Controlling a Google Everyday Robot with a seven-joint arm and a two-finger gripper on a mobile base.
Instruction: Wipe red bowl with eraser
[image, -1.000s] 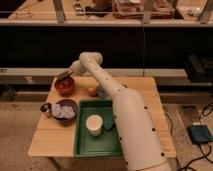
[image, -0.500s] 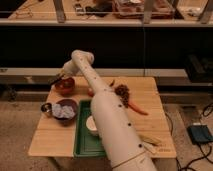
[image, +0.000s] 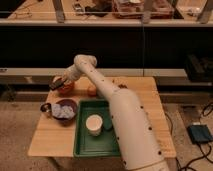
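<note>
The red bowl (image: 66, 89) sits at the back left of the wooden table (image: 50, 137), small and orange-red. My gripper (image: 59, 83) hangs over the bowl's left rim, at the end of the white arm (image: 120, 115) that reaches in from the lower right. It is shut on the eraser (image: 56, 84), a small dark block with a lighter grey face. The eraser lies at the bowl's left edge; whether it touches the bowl I cannot tell.
A dark purple bowl (image: 65, 110) with grey-blue cloth stands in front of the red bowl, a tiny metal cup (image: 45, 107) to its left. A green tray (image: 90, 145) holds a white cup (image: 93, 124). An orange fruit (image: 92, 90) lies right of the red bowl.
The gripper with the eraser has shifted slightly left and down at the red bowl. The arm's lower part has swung across the tray's right side.
</note>
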